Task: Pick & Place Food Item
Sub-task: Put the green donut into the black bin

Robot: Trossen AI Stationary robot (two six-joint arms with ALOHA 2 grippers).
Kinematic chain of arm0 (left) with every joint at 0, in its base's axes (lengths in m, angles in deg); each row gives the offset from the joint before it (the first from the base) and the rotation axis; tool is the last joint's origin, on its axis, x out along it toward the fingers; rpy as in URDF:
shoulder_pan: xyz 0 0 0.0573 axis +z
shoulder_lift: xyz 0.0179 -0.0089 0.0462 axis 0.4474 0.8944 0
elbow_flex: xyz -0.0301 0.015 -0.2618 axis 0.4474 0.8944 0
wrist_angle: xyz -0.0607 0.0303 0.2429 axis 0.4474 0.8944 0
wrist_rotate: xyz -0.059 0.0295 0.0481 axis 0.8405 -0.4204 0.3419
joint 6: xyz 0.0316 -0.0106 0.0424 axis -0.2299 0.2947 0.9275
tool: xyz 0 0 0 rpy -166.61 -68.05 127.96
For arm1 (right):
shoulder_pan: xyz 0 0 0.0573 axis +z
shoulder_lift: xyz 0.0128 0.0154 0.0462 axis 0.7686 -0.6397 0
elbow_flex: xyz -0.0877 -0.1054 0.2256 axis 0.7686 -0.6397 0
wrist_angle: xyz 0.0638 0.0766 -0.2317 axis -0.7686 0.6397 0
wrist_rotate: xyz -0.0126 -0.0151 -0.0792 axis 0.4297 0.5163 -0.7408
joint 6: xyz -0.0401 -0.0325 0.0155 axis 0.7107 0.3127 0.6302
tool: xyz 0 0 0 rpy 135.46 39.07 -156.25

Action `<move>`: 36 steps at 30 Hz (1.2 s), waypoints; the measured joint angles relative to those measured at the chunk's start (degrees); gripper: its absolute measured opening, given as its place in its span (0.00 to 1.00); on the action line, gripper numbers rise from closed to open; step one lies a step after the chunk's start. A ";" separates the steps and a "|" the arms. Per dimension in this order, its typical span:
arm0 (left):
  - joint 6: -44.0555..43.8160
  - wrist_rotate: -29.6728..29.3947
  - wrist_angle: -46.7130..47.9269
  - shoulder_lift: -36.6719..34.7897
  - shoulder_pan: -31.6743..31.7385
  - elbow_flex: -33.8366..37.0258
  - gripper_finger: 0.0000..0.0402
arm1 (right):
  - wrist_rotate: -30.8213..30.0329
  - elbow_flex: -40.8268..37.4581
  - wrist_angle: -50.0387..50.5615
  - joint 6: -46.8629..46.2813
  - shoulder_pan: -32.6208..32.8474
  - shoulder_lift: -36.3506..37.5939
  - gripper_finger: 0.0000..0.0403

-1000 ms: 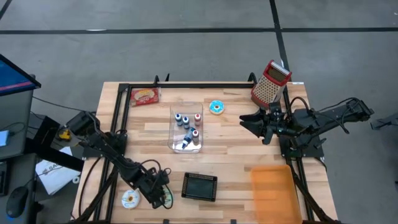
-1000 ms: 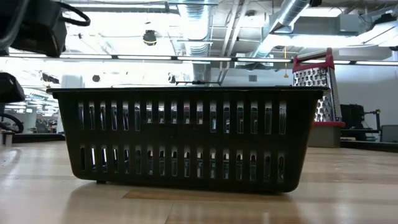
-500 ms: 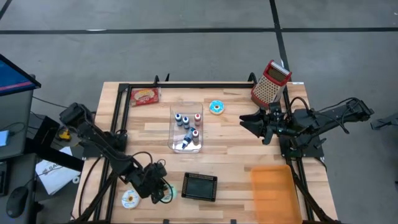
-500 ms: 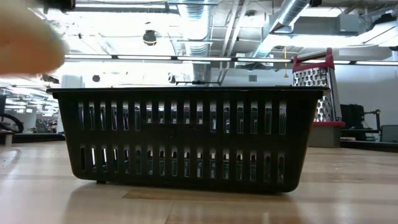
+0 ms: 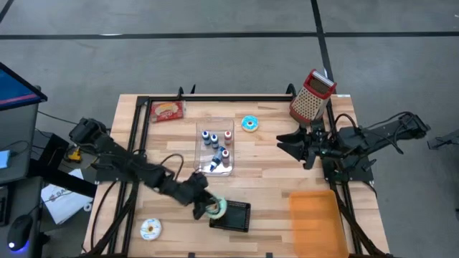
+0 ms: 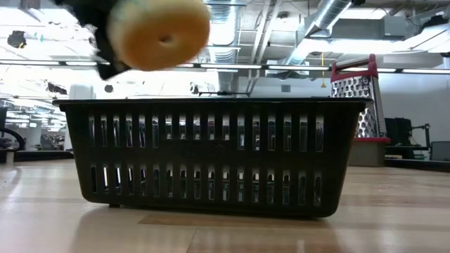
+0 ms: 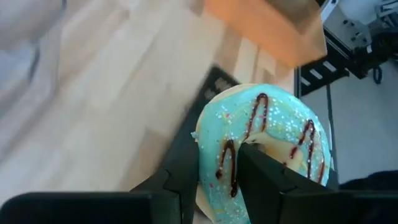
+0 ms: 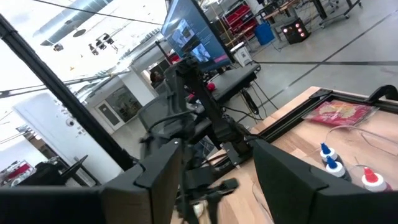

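A doughnut with teal icing, dark drizzle and sprinkles [image 7: 267,130] hangs in my left gripper [image 5: 204,208], which is shut on it just above the left rim of the black slatted basket [image 5: 231,216]. The low view shows its tan underside [image 6: 160,31] over the basket [image 6: 211,154]. A white-iced doughnut [image 5: 150,229] lies flat on the table near the front left. A blue-iced one [image 5: 249,123] lies flat at the far middle. My right gripper [image 5: 295,147] waits open at the table's right, holding nothing [image 8: 217,180]. My left gripper pinches one side of the doughnut's ring [image 7: 219,163] between its two fingers: one finger [image 7: 264,177] lies at the hole, the other [image 7: 183,174] against the outer rim. The fingers come slanting down from the table's left. The doughnut is lifted clear and tilted, its underside toward the near edge.
A clear bin of small bottles [image 5: 215,150] stands mid-table, a packaged snack [image 5: 167,110] at the far left, a red-handled grater [image 5: 312,94] at the far right. An orange tray [image 5: 312,215] lies at the near right, past the basket.
My left gripper has risen and swung toward the table's right, from beside the white-iced doughnut to the basket's left rim, tipping up toward level. The teal doughnut has gone with it, lifted clear, and has come into the low view above the basket.
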 joint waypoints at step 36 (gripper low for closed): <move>26.21 -3.16 -11.60 24.04 1.60 -14.99 0.25 | -0.15 -0.04 2.21 -0.04 3.42 0.02 0.48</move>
